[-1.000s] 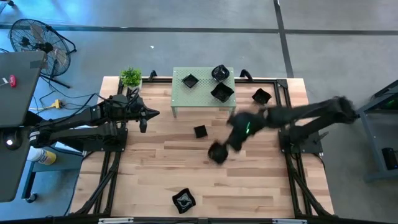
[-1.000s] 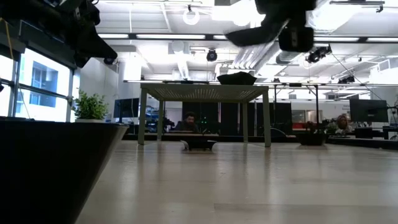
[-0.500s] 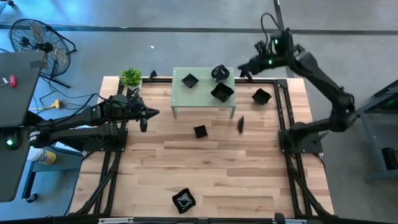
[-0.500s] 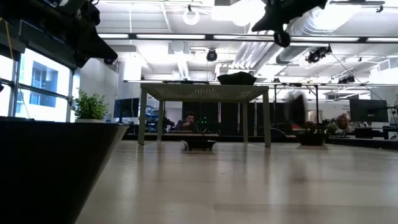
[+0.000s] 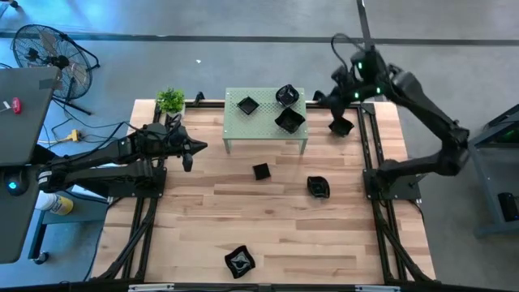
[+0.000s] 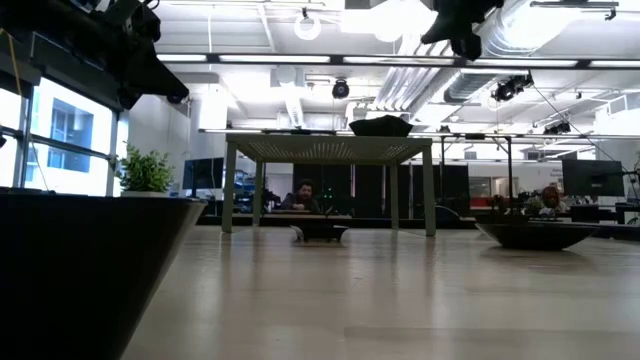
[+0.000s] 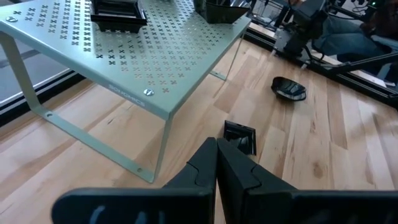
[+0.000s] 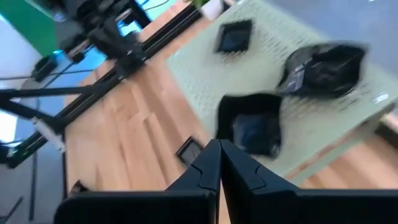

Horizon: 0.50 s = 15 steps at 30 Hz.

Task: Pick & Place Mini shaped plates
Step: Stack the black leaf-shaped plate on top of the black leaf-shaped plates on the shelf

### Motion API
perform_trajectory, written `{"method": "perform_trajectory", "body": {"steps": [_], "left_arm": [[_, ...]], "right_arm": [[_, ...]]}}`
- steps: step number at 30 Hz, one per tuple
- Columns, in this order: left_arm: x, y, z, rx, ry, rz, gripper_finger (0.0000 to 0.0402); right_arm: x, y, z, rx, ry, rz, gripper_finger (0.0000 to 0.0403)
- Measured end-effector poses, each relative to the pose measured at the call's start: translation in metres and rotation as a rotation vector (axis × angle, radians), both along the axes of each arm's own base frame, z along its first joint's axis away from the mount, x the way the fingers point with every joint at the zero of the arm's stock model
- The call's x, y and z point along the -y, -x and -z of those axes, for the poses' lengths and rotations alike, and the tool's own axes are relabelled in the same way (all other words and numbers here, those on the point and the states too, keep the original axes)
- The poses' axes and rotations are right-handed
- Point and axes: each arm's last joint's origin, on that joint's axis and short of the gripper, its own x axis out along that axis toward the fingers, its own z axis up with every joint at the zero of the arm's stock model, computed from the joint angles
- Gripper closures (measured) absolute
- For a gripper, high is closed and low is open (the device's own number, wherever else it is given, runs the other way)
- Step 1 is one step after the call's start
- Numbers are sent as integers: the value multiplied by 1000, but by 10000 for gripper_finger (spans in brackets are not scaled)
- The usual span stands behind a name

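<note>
Several glossy black mini plates are in the high view. Three sit on the green perforated shelf (image 5: 266, 113): a square one (image 5: 247, 104), a rounded one (image 5: 285, 95) and a larger one (image 5: 289, 122). On the wood lie a plate by the far right rail (image 5: 340, 126), a small square one (image 5: 260, 171), a rounded one (image 5: 318, 186) and one near the near edge (image 5: 240, 259). My right gripper (image 8: 217, 149) is shut on nothing, raised high above the far right corner (image 5: 339, 88). My left gripper (image 7: 216, 149) is shut and hovers left of the shelf (image 5: 190, 150).
A potted plant (image 5: 170, 100) stands at the far left corner beside the shelf. Black frame rails (image 5: 369, 146) run along the table's sides. Bare wood lies between the shelf and the near edge. A fan (image 5: 49, 53) stands on the floor beyond the table.
My right arm has swung fast from low over the table's middle up and toward the far right corner. A rounded plate that was at its gripper has come free, flown through the air and now lies on the wood right of the middle.
</note>
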Motion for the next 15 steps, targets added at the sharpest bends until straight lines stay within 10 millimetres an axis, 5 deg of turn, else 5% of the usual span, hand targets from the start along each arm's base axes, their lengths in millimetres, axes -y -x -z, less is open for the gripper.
{"method": "perform_trajectory", "body": {"steps": [9, 15], "left_arm": [[0, 0, 0, 0, 0, 0, 401], [0, 0, 0, 4, 2, 6, 401]], "right_arm": [[-87, 15, 69, -68, -151, -67, 401], [-117, 32, 131, -208, -323, 23, 398]]}}
